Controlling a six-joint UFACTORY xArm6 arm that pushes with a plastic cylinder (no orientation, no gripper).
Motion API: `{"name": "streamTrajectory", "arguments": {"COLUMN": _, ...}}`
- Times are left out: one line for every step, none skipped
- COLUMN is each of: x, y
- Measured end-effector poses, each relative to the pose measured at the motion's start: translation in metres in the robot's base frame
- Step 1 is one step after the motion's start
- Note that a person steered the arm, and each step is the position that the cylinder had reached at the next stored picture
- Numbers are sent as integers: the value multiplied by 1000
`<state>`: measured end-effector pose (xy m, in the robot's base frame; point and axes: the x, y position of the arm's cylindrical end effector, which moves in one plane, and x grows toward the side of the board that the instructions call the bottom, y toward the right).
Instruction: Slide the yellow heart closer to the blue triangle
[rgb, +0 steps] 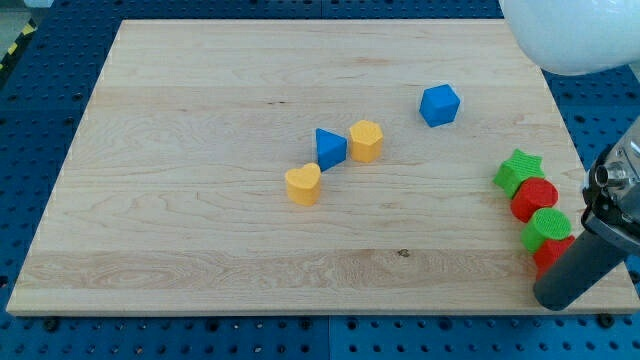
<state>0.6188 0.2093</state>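
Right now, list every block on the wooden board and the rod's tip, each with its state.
yellow heart block: flat, just below-left of the blue triangle, about touching.
blue triangle block: between both yellow blocks.
yellow hexagon block: right of triangle.
blue cube: alone.
green star, red block, green block, second red block: clustered at right edge.
my tip: bottom right, far from heart.

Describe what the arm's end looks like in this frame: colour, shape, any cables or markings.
The arm's end shows, at the view's right edge: a straight, dark grey cylindrical rod with a matte finish, ending in my tip, which is flat and round. Above it sits a metallic silver-and-black collar, cut off by the frame. No cables or markings are visible.
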Motion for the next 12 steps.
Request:
{"name": "streamTrajectory", "arguments": {"x": -1, "y": -23}}
{"name": "streamTrajectory", "arguments": {"x": -8, "y": -55}}
{"name": "streamTrajectory", "arguments": {"x": -40, "y": -60}}
{"name": "streamTrajectory", "arguments": {"x": -74, "y": -74}}
{"name": "streamTrajectory", "arguments": {"x": -82, "y": -104}}
{"name": "streamTrajectory", "arguments": {"x": -94, "y": -130}}
{"name": "streamTrajectory", "arguments": {"x": -122, "y": -133}}
{"name": "streamTrajectory", "arguments": {"x": -120, "y": -133}}
{"name": "streamTrajectory", "arguments": {"x": -104, "y": -148}}
{"name": "streamTrajectory", "arguments": {"x": -101, "y": -201}}
{"name": "streamTrajectory", "arguments": {"x": -92, "y": -238}}
{"name": "streamTrajectory", "arguments": {"x": -90, "y": -265}}
